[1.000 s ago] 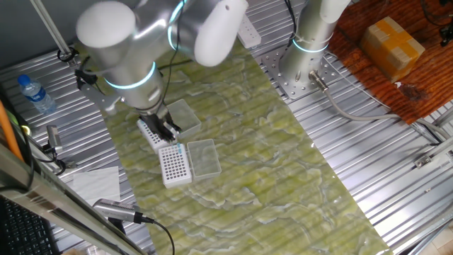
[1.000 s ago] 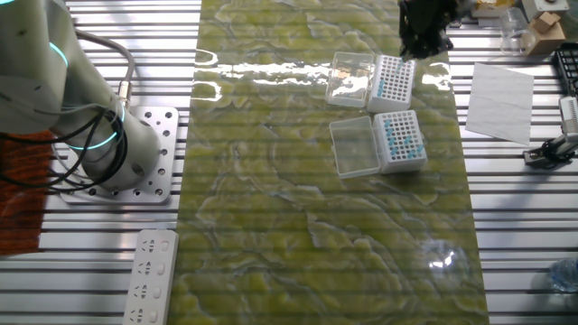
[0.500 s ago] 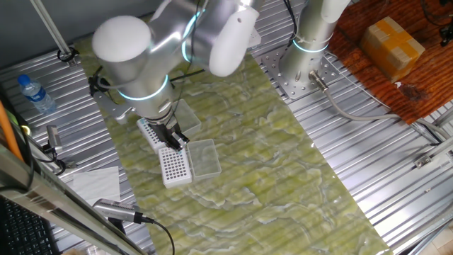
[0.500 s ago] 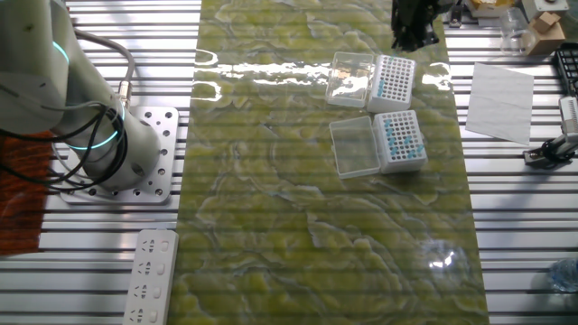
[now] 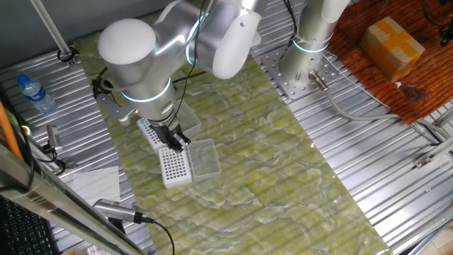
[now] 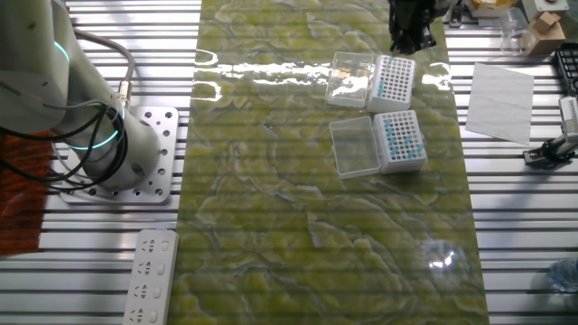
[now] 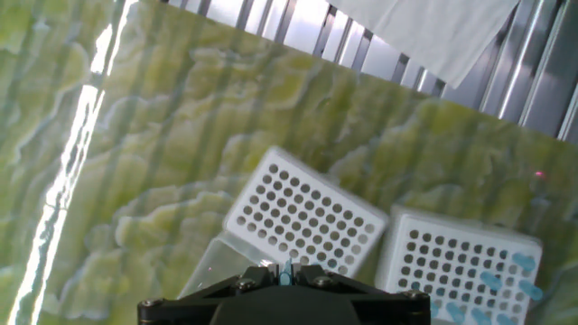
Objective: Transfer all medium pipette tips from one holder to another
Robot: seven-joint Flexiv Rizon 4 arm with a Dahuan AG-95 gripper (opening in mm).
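Two white grid holders stand side by side on the green mat. In the hand view the nearer holder point(image 7: 302, 219) shows mostly dark holes, and the one to its right point(image 7: 462, 260) has medium pipette tips point(image 7: 504, 283) as blue dots at its lower right. My gripper point(image 7: 287, 269) is shut on one light-blue tip point(image 7: 288, 271), held above the near edge of the nearer holder. In one fixed view the gripper point(image 5: 177, 137) hangs between the two holders point(image 5: 175, 166) point(image 5: 147, 130). From the other side the gripper point(image 6: 411, 32) is above the far holder point(image 6: 395, 81), and the near holder point(image 6: 400, 140) carries many blue tips.
Each holder has its clear lid lying open beside it point(image 6: 350, 76) point(image 6: 354, 147) point(image 5: 204, 157). A white paper sheet point(image 6: 498, 88) lies on the slatted table beside the mat. A water bottle point(image 5: 34, 93) and a second robot base point(image 5: 304, 64) stand farther off.
The arm has shifted slightly sideways above the holders, with the gripper still shut on the blue tip. The holders and lids have not moved.
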